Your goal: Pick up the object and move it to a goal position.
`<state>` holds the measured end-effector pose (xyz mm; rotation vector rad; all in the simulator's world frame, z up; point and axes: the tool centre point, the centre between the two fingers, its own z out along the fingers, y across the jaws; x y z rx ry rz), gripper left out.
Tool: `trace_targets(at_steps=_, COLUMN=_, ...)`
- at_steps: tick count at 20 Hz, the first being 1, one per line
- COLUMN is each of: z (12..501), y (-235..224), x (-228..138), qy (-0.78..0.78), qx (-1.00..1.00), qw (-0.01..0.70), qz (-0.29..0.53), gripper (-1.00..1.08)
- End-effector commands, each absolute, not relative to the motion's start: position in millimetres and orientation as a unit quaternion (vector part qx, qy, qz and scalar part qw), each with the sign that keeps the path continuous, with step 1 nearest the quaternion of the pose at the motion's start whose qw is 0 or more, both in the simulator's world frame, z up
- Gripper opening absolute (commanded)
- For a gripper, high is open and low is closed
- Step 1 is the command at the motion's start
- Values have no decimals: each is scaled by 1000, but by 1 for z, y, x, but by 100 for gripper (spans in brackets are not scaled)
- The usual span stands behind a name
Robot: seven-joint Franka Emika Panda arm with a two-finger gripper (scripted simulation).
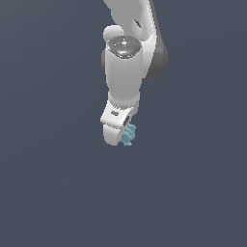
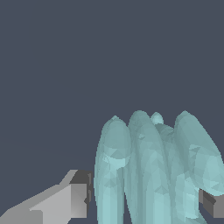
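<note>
Gripper (image 1: 121, 136): jaws narrowed onto the ribbed teal object (image 2: 153, 175), one pad at each flank. Object (image 1: 129, 134) shows at gripper's 4 o'clock in the exterior view. Step, judged: grasp made. Next: carry to goal without slackening; goal unmarked.

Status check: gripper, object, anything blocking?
Gripper closed on the teal ribbed object, one finger at each side. Object partly hidden behind the hand in the exterior view. No obstruction visible.
</note>
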<state>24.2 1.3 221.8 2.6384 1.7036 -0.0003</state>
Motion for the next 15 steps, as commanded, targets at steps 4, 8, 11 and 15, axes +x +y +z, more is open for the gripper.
trace_targets(at_steps=4, z=270, y=-5, x=15, qy=543, qx=840, qw=0, qz=0, gripper=-100)
trace_targets(at_steps=8, z=293, y=-9, x=12, qy=543, qx=840, qw=0, qz=0, gripper=-100)
trace_targets(at_steps=11, z=303, y=-11, x=11, qy=542, qx=840, qw=0, qz=0, gripper=-100)
trace_targets(at_steps=15, z=308, y=-12, x=11, qy=542, qx=840, qw=0, qz=0, gripper=-100)
